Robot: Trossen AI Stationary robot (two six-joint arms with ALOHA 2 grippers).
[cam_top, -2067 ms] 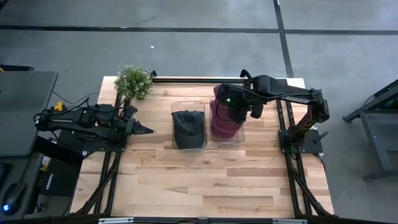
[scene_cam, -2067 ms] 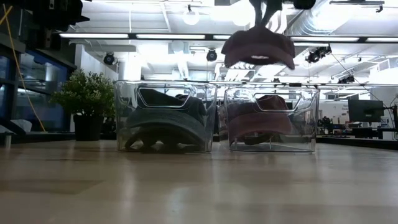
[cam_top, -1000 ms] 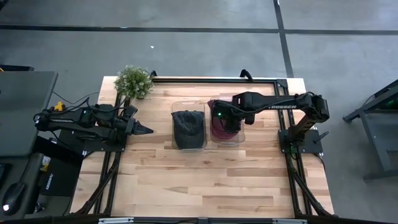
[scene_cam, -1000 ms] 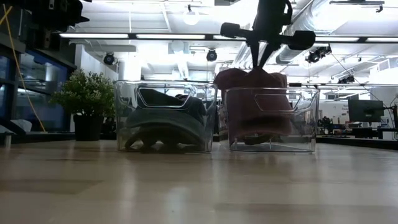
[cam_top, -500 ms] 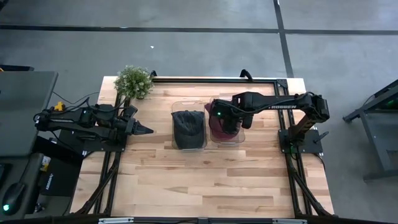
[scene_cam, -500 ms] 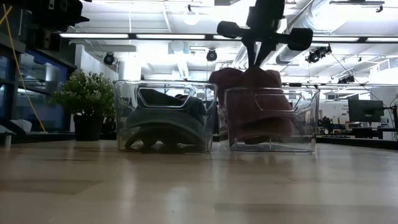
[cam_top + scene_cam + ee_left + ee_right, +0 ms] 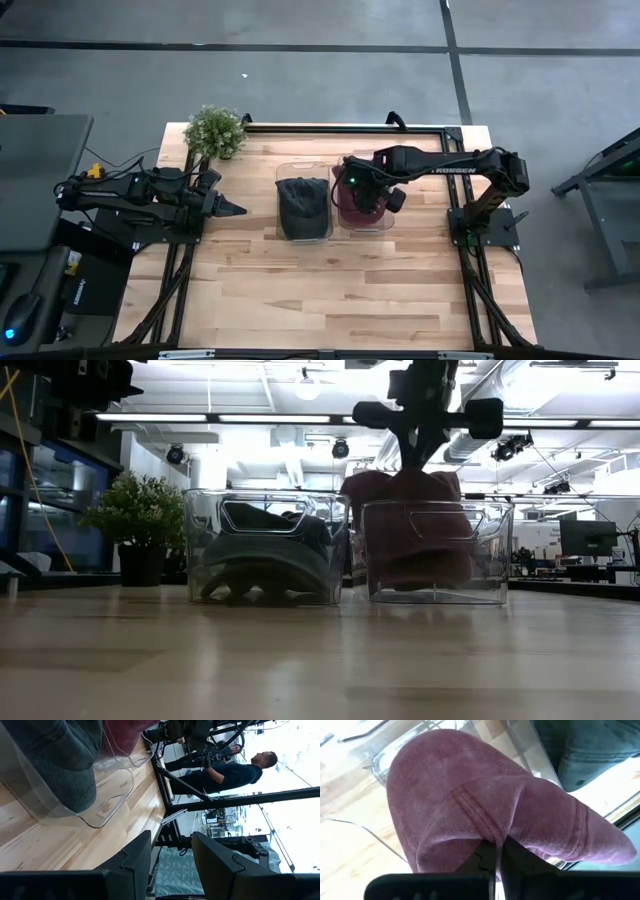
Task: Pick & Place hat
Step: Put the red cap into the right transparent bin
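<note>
A maroon hat (image 7: 470, 805) is heaped in the right clear bin (image 7: 492, 565), its top (image 7: 405, 485) rising above the rim. My right gripper (image 7: 362, 190) stands over this bin (image 7: 366, 229), shut on the hat. Other maroon cloth lies under it in the bin. The left clear bin (image 7: 280, 200) holds dark grey hats (image 7: 303, 205). My left gripper (image 7: 238, 210) waits open near the table's left edge, pointing at the left bin and touching nothing. My right gripper (image 7: 497, 855) pinches a raised fold of the maroon hat's crown (image 7: 492, 832) between its two fingers (image 7: 485, 860). It comes from above, pointing down. The hat spreads out below the fingers and rests in the right bin, bulging over its rim.
A potted plant (image 7: 215, 130) stands at the table's far left corner. The near half of the wooden table (image 7: 340, 290) lies in front of the bins. In the left wrist view a person (image 7: 225, 772) stands beyond the table.
My right gripper has come down toward the right bin with the maroon hat, which hung clear above the bin before and now sits in it. Over the last second the gripper has stayed low and shut while the hat settled against the bin's walls.
</note>
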